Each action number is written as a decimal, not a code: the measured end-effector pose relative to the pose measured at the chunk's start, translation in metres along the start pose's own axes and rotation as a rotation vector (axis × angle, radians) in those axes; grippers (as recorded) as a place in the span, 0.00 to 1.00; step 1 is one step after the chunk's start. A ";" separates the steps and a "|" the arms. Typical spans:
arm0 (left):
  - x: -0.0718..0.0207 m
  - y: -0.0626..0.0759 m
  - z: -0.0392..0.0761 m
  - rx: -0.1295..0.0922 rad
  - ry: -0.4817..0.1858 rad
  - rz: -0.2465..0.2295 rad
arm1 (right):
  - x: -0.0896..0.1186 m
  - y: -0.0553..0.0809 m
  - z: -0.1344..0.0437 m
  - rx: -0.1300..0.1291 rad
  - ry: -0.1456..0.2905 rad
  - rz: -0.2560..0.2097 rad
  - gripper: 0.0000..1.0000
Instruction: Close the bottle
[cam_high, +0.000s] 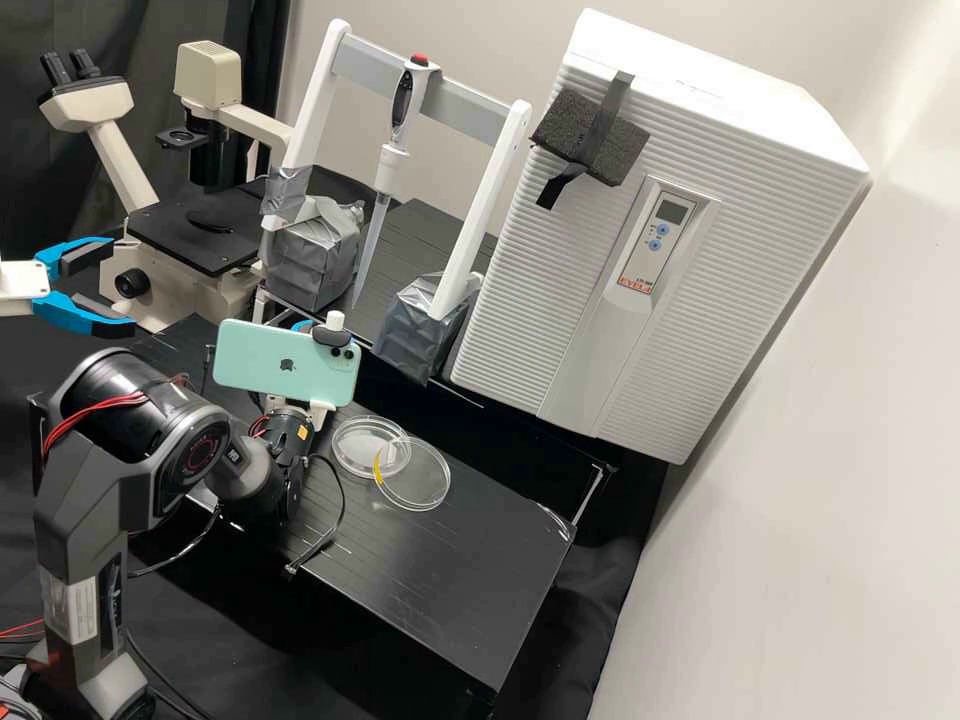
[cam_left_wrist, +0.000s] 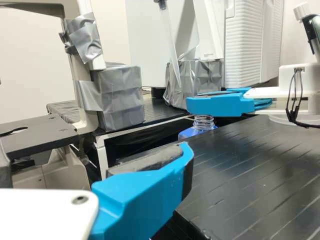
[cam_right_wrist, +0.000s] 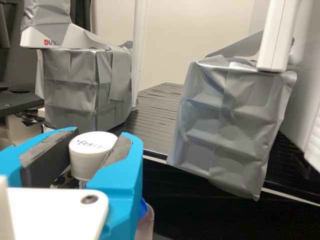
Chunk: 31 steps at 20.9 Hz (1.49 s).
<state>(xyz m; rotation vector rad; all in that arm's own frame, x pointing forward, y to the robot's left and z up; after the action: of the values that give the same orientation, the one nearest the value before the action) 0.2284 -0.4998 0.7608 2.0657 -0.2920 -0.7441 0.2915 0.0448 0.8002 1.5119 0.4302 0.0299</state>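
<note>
In the high view we see the left tool (cam_high: 118, 288) hanging well apart from the other arm, its fingers spread wide and holding nothing, with a microscope (cam_high: 150, 230) just behind it. A mint-green phone (cam_high: 285, 362) sits on the other arm's wrist, and two clear dishes (cam_high: 392, 462) lie on the table (cam_high: 470, 570) just beside that arm. In the left wrist view, beyond the left tool's own finger (cam_left_wrist: 150, 185), the right tool (cam_left_wrist: 200, 105) hangs directly over the bottle (cam_left_wrist: 197, 132). The bottle's threaded neck is bare and stands just under that tool's fingertips, while the table edge hides its lower body. In the right wrist view we find the right tool clenched on a white cap (cam_right_wrist: 91, 150), pinched between its grey pads (cam_right_wrist: 42, 152), with tape-wrapped blocks (cam_right_wrist: 235, 130) ahead of it.
</note>
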 end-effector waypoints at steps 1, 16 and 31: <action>0.0000 0.000 0.000 0.000 0.000 0.000 | 0.000 0.000 0.000 0.000 0.000 0.000 0.00; 0.0003 0.000 0.001 0.000 -0.004 -0.001 | -0.006 -0.002 -0.007 -0.014 0.042 -0.016 0.00; 0.0003 0.000 0.001 0.000 -0.004 -0.001 | -0.007 -0.003 -0.007 -0.011 0.039 -0.020 0.00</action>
<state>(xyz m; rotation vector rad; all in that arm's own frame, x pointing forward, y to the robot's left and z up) 0.2281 -0.5004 0.7602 2.0645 -0.2933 -0.7485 0.2827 0.0491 0.7990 1.4978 0.4754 0.0464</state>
